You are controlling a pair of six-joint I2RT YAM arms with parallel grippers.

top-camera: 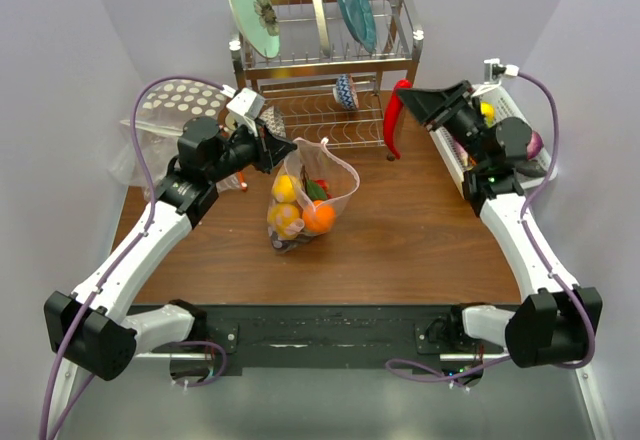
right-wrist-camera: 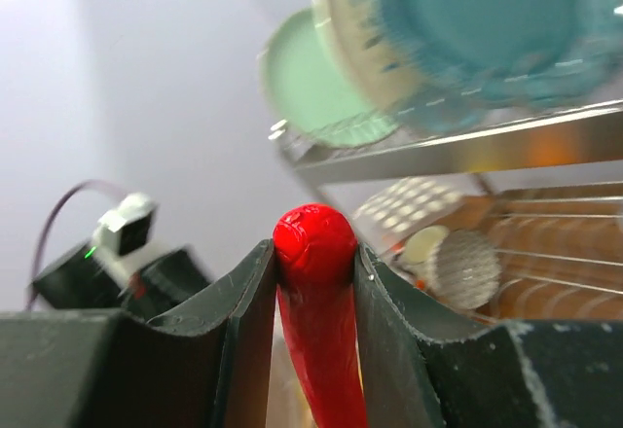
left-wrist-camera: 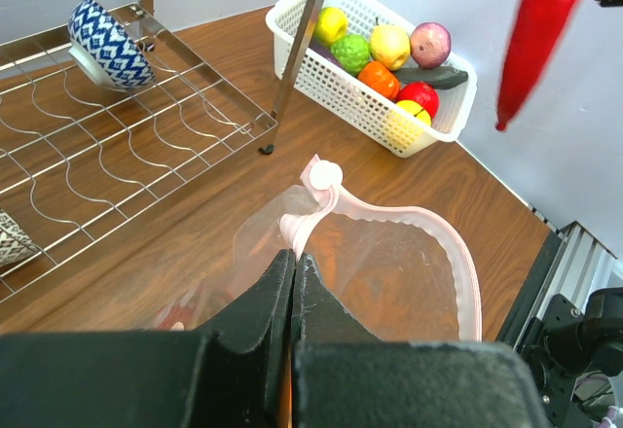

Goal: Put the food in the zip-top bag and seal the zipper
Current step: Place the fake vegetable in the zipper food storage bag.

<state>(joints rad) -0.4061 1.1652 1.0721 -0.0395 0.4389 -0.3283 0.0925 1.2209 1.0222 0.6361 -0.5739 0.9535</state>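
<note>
Left tool (top-camera: 283, 153), jaws pressed together, pinches the rim of the bag (top-camera: 338, 175) and holds its mouth up and open. In the left wrist view the fingers (left-wrist-camera: 263, 302) meet on the clear plastic just below a curled end of the pink zipper (left-wrist-camera: 465, 272), which loops round the open mouth. The bag sits near the middle of the tabletop (top-camera: 420, 245), and its bottom appears to rest on the wood. Inside lie a lemon (top-camera: 285, 188), an orange (top-camera: 318, 218), a second yellow piece, bits of red and green, and something dark at the bottom.

Right tool (top-camera: 410, 95) grips the top end of a red pepper (top-camera: 393, 120), one jaw on each side of it. The pepper hangs tip down in the air, to the right of the bag and apart from it, in front of the right end of the rack (top-camera: 320, 60).

A white basket (left-wrist-camera: 341, 83) stands at the tabletop's right edge, under the right arm, with more toy fruits (left-wrist-camera: 389, 46) in it. Three plates (top-camera: 250, 10) stand upright in the rack's top tier, and a blue and white bowl (left-wrist-camera: 102, 44) sits on its lower shelf. A dotted bag (top-camera: 180, 100) lies at the far left.
</note>
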